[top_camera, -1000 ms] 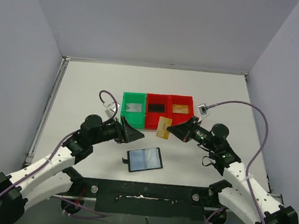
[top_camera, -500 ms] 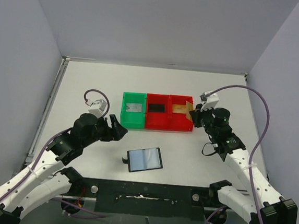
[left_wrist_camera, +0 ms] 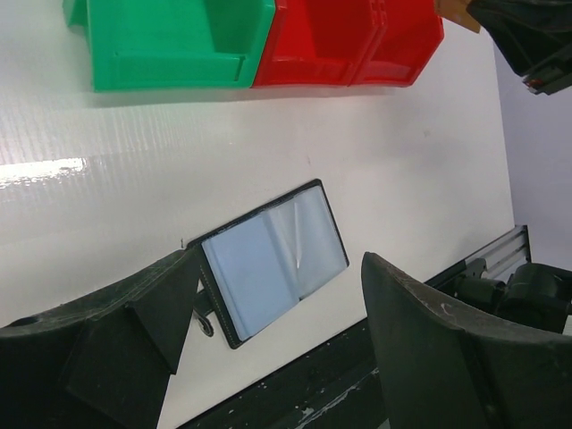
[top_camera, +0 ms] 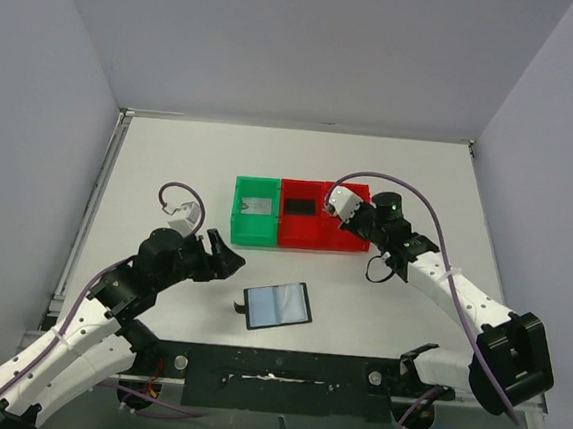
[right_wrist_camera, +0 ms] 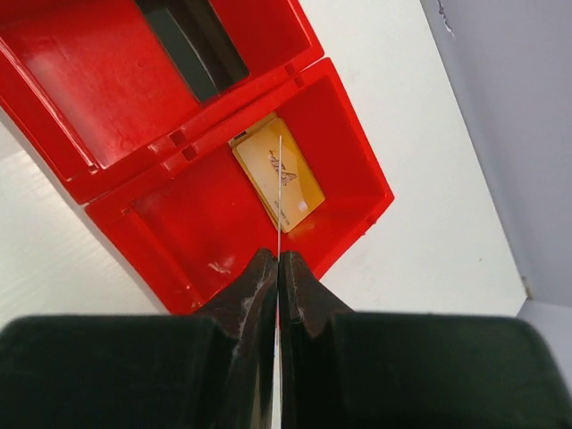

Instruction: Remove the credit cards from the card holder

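White tabletop (top_camera: 170, 164) boxed in by pale grey walls. Across its middle, three touching bins in a row: green bin (top_camera: 254, 235) on the left, then two red ones. Left gripper (top_camera: 225, 251) hovering over the front left of the table, jaws spread wide, nothing between them. Right gripper (right_wrist_camera: 278, 257) above the right red bin (right_wrist_camera: 179, 232), jaws pinched tight on a gold card (left_wrist_camera: 458, 11), seen edge-on from the wrist. Black card holder (top_camera: 278, 305) lying open and flat near the front edge, bluish-grey pockets up, apart from both grippers. Second gold card (right_wrist_camera: 302, 189) flat on the right red bin's floor; black card (top_camera: 302, 207) in the middle red bin (top_camera: 299, 239); pale grey card (top_camera: 256, 206) in the green one.
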Action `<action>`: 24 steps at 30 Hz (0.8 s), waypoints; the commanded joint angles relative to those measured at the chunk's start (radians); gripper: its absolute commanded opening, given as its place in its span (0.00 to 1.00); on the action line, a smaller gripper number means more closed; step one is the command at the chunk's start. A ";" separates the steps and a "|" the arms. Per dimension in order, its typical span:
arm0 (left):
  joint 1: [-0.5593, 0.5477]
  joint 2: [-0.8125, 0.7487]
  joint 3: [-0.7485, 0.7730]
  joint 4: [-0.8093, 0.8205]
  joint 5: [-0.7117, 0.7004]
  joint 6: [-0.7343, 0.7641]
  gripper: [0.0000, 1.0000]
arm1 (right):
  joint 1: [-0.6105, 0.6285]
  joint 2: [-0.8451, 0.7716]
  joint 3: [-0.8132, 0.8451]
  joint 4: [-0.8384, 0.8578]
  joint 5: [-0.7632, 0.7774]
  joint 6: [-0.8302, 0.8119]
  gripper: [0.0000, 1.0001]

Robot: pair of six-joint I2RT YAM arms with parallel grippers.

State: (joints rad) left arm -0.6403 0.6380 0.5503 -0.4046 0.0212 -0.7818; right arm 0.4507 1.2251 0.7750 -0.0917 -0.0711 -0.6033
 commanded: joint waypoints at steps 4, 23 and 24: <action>0.003 -0.005 -0.022 0.104 0.071 -0.051 0.72 | -0.038 0.096 0.095 0.034 -0.045 -0.242 0.00; 0.004 -0.027 -0.044 0.152 0.091 -0.106 0.72 | -0.076 0.420 0.303 -0.029 -0.064 -0.496 0.00; 0.005 -0.026 -0.047 0.168 0.092 -0.113 0.72 | -0.078 0.435 0.312 -0.019 -0.073 -0.499 0.00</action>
State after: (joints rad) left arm -0.6399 0.6243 0.5014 -0.3420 0.1028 -0.8635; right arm 0.3847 1.6203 1.0084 -0.1242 -0.1322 -1.0237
